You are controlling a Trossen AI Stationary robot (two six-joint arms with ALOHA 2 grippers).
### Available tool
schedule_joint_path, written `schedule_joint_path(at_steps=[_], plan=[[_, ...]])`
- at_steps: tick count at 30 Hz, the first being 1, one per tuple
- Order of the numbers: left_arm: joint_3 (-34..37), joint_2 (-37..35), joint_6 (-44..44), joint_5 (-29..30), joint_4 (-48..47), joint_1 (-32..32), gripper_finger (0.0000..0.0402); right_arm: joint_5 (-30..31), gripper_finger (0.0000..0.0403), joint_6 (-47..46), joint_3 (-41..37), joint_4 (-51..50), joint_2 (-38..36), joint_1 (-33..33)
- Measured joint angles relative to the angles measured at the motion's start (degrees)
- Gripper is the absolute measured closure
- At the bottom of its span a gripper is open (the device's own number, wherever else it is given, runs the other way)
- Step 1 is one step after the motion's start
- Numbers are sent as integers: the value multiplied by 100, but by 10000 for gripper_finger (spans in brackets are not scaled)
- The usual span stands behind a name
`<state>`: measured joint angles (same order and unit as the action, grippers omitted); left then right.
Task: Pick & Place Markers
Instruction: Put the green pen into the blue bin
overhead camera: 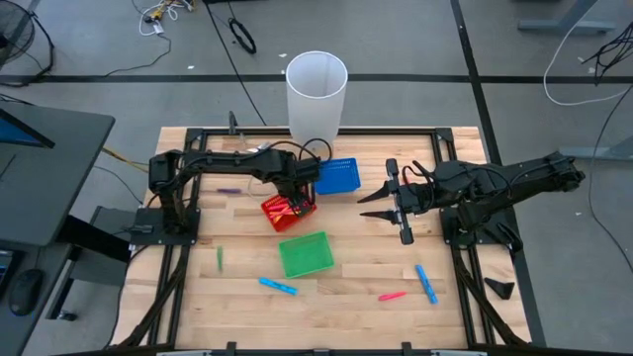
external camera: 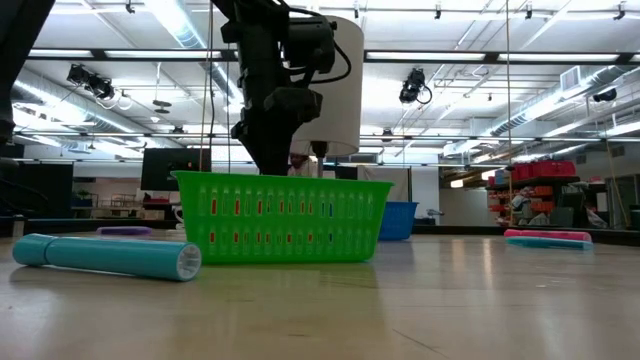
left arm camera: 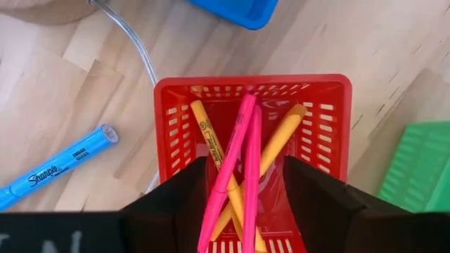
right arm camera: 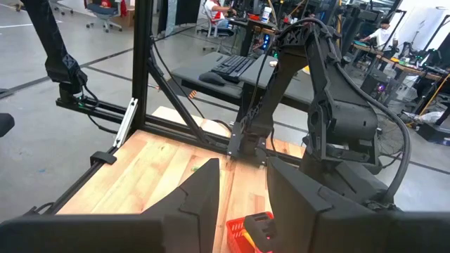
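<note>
The red basket [overhead camera: 287, 211] [left arm camera: 253, 126] stands mid-table and holds two pink markers [left arm camera: 238, 158] lying crossed over yellow markers [left arm camera: 281, 137]. My left gripper [left arm camera: 246, 169] [overhead camera: 297, 193] hangs over it, pointing down, open. Its fingers [left arm camera: 186, 200] stand on either side of the pink markers without touching them. More markers lie flat on the table: green [overhead camera: 220, 258], blue [overhead camera: 278, 286], pink [overhead camera: 392, 295], blue [overhead camera: 426, 283] and purple [overhead camera: 228, 190]. My right gripper [overhead camera: 381, 205] [right arm camera: 242, 190] waits to the right, held high and level, open and empty.
A blue basket [overhead camera: 336, 176] stands just beyond the red one, and a green basket [overhead camera: 305, 253] [external camera: 280, 215] stands nearer the front. A tall white cylinder [overhead camera: 316, 94] rises at the far edge. A black frame [overhead camera: 188, 133] borders the wooden table.
</note>
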<state>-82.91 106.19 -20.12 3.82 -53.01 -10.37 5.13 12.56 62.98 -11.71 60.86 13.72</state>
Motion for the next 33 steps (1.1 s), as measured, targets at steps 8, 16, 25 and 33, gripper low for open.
schedule_joint_path(at_steps=[8, 16, 25, 33], plan=[[0, 0, -227, -241, -18, 0, 205, 0, 279, 2, 0, 1, 0, 0], [4, 0, -1492, -660, -529, 93, 208, 0, 279, 9, 0, 1, 0, 0], [4, 0, -3163, -592, -745, 542, 209, 0, 279, 35, 0, 1, 0, 0], [4, 0, -5175, -295, -745, 814, 209, 0, 279, 33, 0, 1, 0, -1]])
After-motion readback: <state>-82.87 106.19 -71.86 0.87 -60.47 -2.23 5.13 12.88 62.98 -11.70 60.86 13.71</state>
